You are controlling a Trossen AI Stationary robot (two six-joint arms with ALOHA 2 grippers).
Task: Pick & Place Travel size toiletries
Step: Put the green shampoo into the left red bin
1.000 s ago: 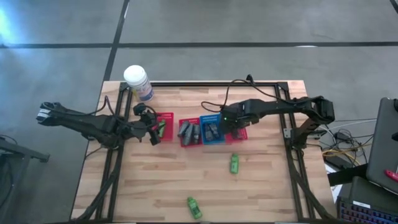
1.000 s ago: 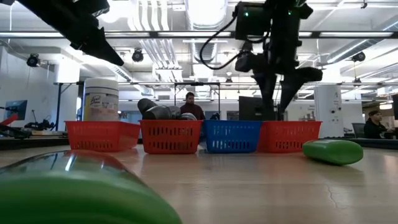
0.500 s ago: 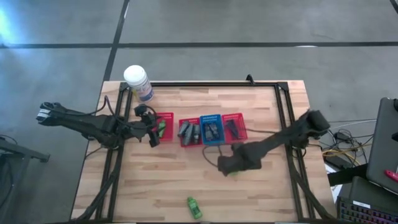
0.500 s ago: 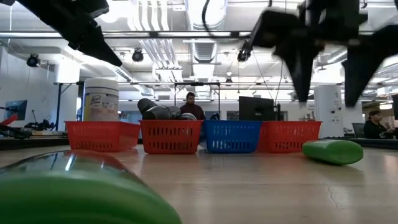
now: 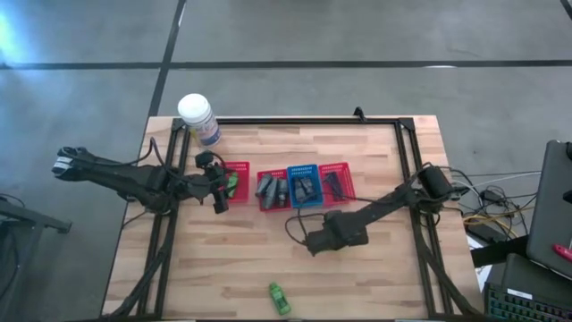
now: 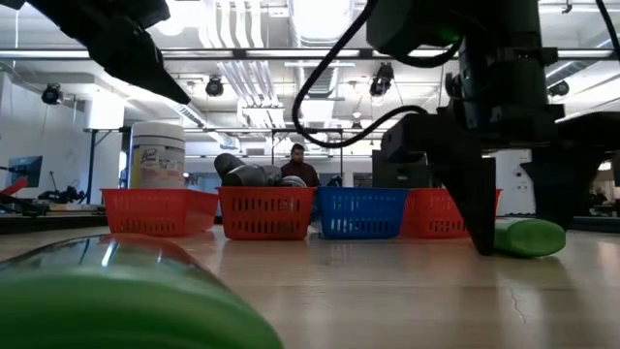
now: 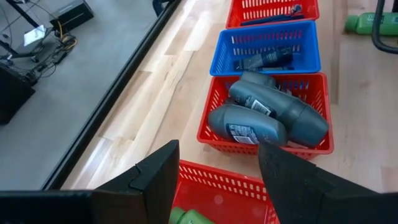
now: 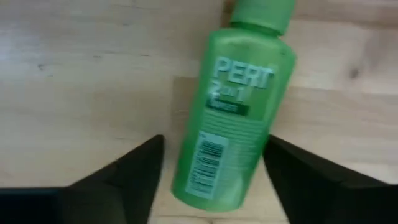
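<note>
A bright green bottle (image 8: 231, 106) lies on its side on the bare wood, in front of the basket row. My right gripper (image 8: 214, 152) is down over it and open, one finger on each side, with a gap showing between fingers and bottle. In the low view one finger (image 6: 478, 208) reaches the tabletop beside the bottle (image 6: 531, 236). My left gripper (image 7: 217, 158) hovers open over the leftmost red basket (image 5: 236, 177), which holds a green bottle (image 7: 186, 218). A second loose green bottle (image 5: 279, 298) lies near the table's near edge.
The other baskets in the row are a red one (image 5: 273, 190) with grey tubes (image 7: 267, 115), a blue one (image 5: 304, 186) with dark tubes and a red one (image 5: 336, 182) with a thin dark razor. A white-lidded jar (image 5: 198, 118) stands at the far left corner.
My right arm has swung from above the rightmost red basket toward the near edge and come down. Its open fingers now straddle the green bottle on the table. The bottle has stayed where it lay.
</note>
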